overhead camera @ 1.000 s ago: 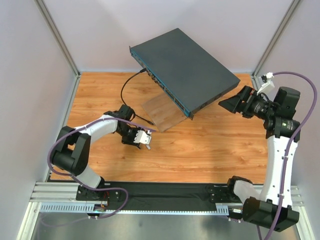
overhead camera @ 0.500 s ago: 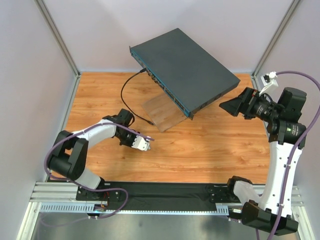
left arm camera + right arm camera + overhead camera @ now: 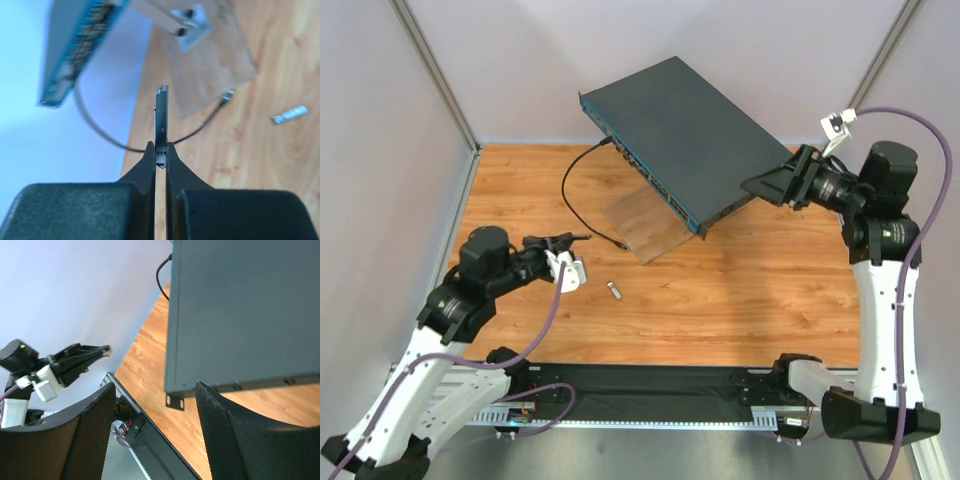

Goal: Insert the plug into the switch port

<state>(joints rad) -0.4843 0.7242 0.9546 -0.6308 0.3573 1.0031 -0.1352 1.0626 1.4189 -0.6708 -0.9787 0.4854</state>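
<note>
The switch (image 3: 690, 140) is a flat dark grey box with a teal front edge and a row of ports, tilted up at the back of the table. My left gripper (image 3: 582, 237) is shut on the plug (image 3: 161, 117), a thin metal piece standing out between the jaws. It is held above the table, left of the switch's front edge (image 3: 75, 50) and apart from it. My right gripper (image 3: 760, 186) is open and empty at the switch's near right corner (image 3: 175, 385), its mesh-padded fingers (image 3: 87, 440) either side of that corner without touching.
A pale wooden board (image 3: 645, 228) lies under the switch's front. A black cable (image 3: 570, 195) loops from a port to a loose end (image 3: 227, 95) by the board. A small silver piece (image 3: 614, 290) lies on the wooden table (image 3: 750, 300); it also shows in the left wrist view (image 3: 290, 114).
My left arm has lifted with the plug. The small silver piece now shows where the gripper was. My right gripper has moved up and left to the switch's corner.
</note>
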